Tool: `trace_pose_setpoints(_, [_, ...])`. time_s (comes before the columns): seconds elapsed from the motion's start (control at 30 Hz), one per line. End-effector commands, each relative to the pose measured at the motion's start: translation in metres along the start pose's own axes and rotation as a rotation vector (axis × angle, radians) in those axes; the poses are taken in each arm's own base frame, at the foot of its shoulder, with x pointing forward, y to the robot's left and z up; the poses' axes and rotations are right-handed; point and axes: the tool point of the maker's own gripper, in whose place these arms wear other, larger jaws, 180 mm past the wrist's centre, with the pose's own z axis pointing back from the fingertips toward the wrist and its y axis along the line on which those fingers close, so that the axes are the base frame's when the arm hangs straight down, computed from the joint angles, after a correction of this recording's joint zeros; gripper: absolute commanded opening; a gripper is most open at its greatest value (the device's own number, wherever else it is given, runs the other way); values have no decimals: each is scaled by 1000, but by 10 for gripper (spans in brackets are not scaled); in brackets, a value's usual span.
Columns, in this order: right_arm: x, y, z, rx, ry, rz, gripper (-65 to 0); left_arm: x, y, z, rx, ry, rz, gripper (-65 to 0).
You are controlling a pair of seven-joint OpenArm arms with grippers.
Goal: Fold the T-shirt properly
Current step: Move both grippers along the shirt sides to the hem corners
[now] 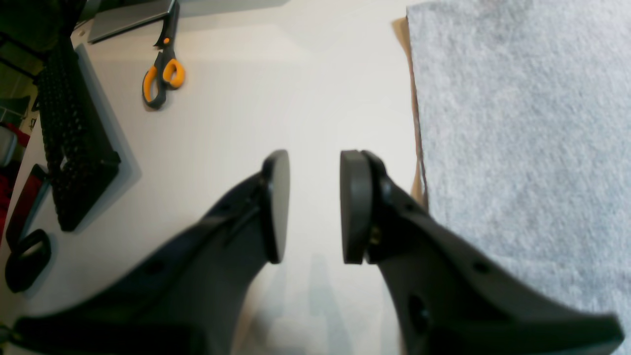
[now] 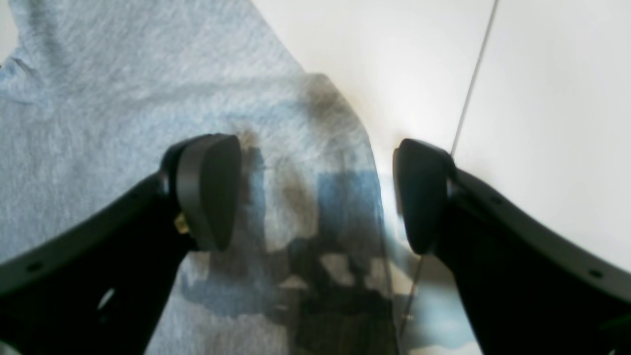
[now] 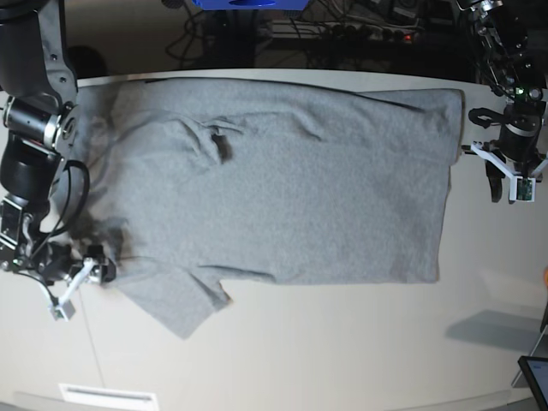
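The light grey T-shirt (image 3: pixel 282 188) lies spread flat across the white table (image 3: pixel 342 342), plain side up, with one short sleeve (image 3: pixel 175 304) pointing toward the front edge. My left gripper (image 1: pixel 314 204) hovers open over bare table just beside the shirt's straight edge (image 1: pixel 517 123), nothing between its pads; in the base view it (image 3: pixel 507 184) sits at the shirt's right side. My right gripper (image 2: pixel 315 195) stands wide open over the shirt's edge (image 2: pixel 123 98), one finger above cloth, the other above the table. The base view shows it (image 3: pixel 68 291) at the lower left.
Orange-handled scissors (image 1: pixel 162 76) and a black perforated stand (image 1: pixel 74 148) lie on the table left of my left gripper. A thin seam (image 2: pixel 473 74) runs across the tabletop. A dark device corner (image 3: pixel 535 377) sits at the front right, cables behind the table.
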Motion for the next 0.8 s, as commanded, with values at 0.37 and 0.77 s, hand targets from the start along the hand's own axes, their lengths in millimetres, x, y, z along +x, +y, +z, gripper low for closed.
trace_pose_setpoints(0.37, [-1,-44,22,-31,-53,-146,-180,12,5,2,11,-43,-12,-475])
trace_pose_setpoints(0.77, [-12,-9,-2,37,-25,-152,-183,11,8,3,19,-41,-14,-475])
